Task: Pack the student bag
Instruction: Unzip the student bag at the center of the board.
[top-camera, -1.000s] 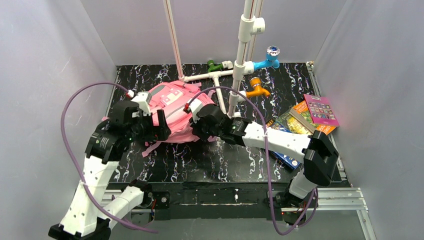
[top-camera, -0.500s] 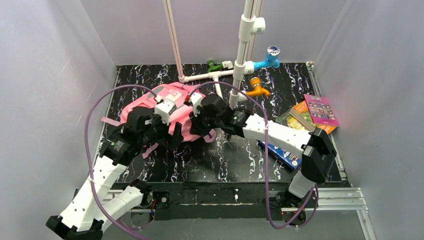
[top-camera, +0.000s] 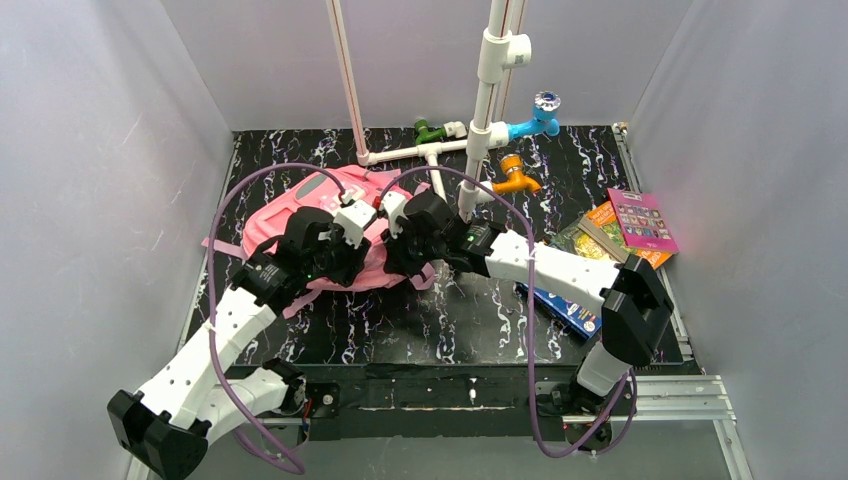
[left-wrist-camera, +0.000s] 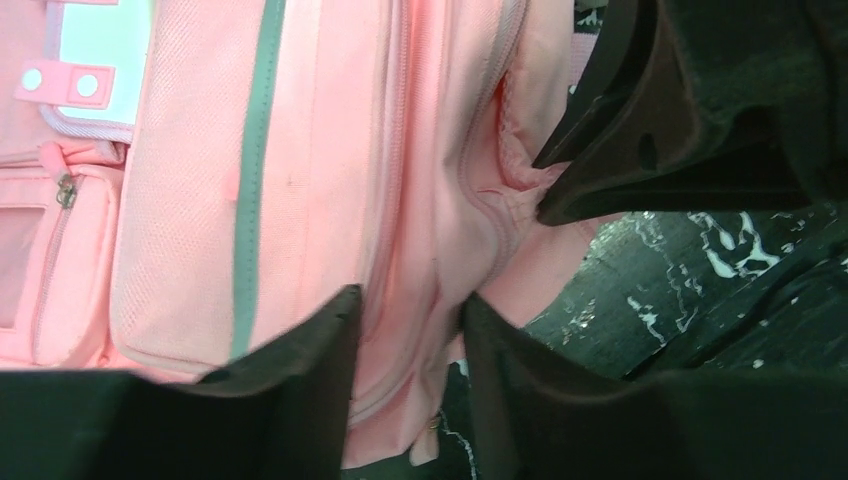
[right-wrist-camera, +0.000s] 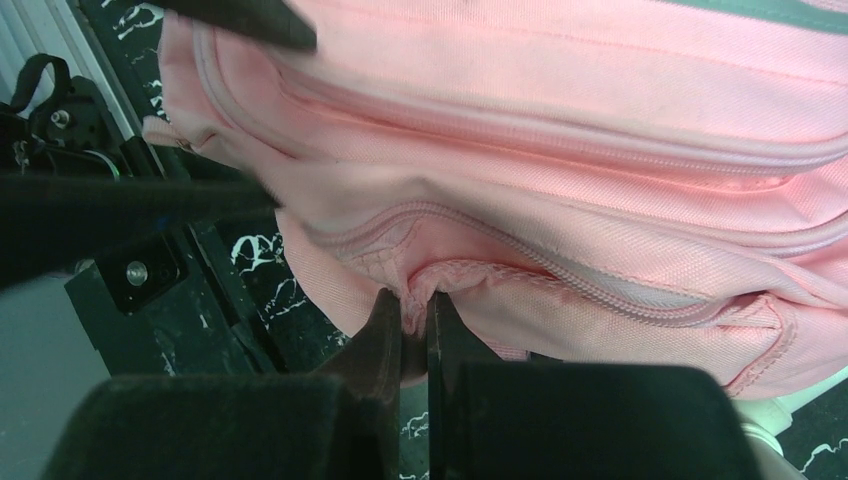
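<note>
Bag (top-camera: 272, 218) is found lying on the bench (top-camera: 450, 310), left of centre in the overhead view, well apart from the books (top-camera: 610, 235) at right. The left gripper (left-wrist-camera: 405, 312) has been brought across from the bag's left side to its near edge, just beside the right gripper (right-wrist-camera: 410, 305). Its jaws stand apart astride a fabric fold, with no hold confirmed. The right gripper is kept clamped on the zip edge. Opening of the mouth is judged imminent, and nothing is packed yet.
</note>
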